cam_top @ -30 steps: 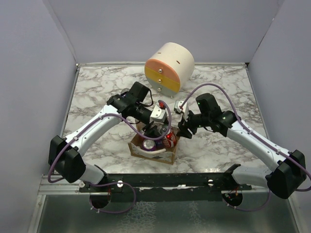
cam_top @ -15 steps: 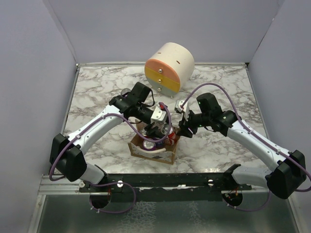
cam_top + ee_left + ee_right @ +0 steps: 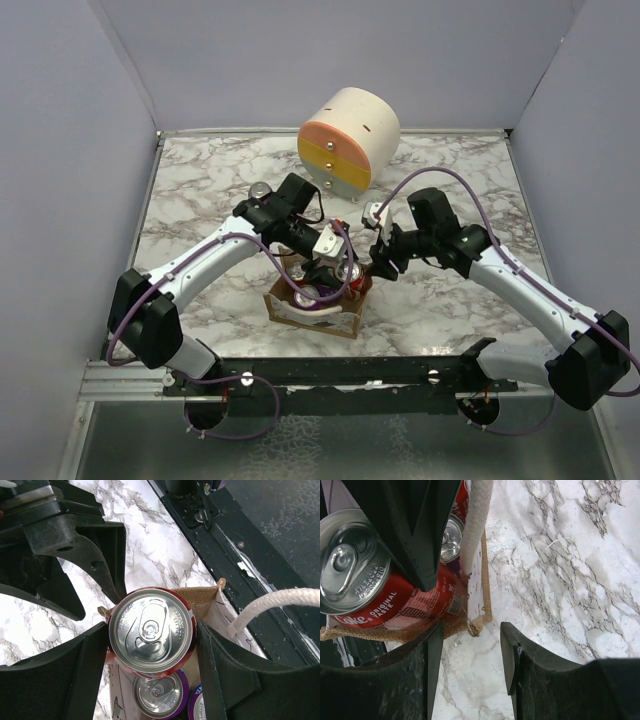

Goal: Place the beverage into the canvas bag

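The canvas bag (image 3: 312, 320) stands on the marble table near the front, a tan tote with a white rope handle (image 3: 272, 604). My left gripper (image 3: 336, 270) is shut on a red Coke can (image 3: 152, 632) and holds it upright at the bag's far right corner, partly inside the mouth. A purple-rimmed can (image 3: 156, 694) and a blue-rimmed can (image 3: 198, 708) stand in the bag below it. My right gripper (image 3: 379, 262) is open and empty just right of that corner. In the right wrist view the red can (image 3: 395, 605) and the bag corner (image 3: 481, 616) show ahead of the open gripper (image 3: 470, 665).
A round cream, orange and yellow drawer cabinet (image 3: 348, 138) stands at the back centre. A silver can top (image 3: 261, 189) shows behind the left arm. The black mounting rail (image 3: 350, 372) runs along the near edge. Grey walls close in the sides.
My left arm has pushed slightly forward and right with the red can held over the bag. My right gripper has stayed beside the bag's corner.
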